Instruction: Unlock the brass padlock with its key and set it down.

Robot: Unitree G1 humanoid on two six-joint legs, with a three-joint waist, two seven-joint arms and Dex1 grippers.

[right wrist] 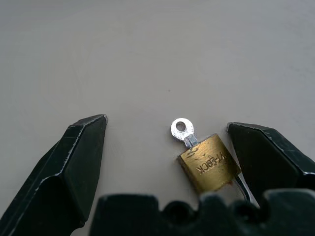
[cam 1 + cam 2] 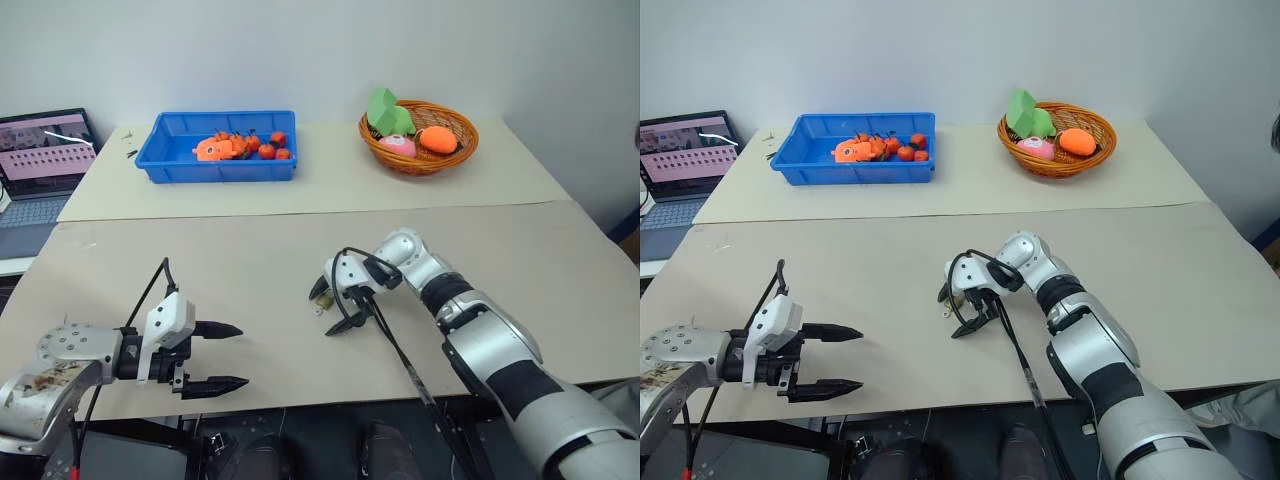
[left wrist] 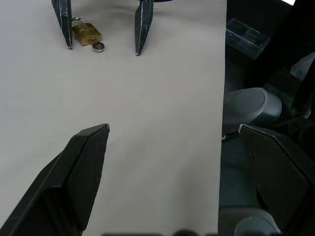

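The right gripper (image 1: 165, 132) hovers with its fingers spread wide and empty; between them on the table (image 1: 147, 59) lies the brass padlock (image 1: 209, 162), just beside one fingertip. The key (image 1: 183, 130) sits in the padlock, its ringed head pointing away from the hand. The padlock looks small, rigid and slick, so its flat brass sides probably offer the surest hold; the left gripper (image 2: 225, 357) waits well apart, also wide and empty.

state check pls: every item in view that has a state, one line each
brass padlock: lying flat on the table, between the right gripper's fingers, not gripped
key: inserted in the padlock, bow sticking out
right gripper: open, straddling the padlock
left gripper: open, empty, over the near table edge
laptop: open, screen on
blue bin: holds orange toys
wicker basket: holds toy produce
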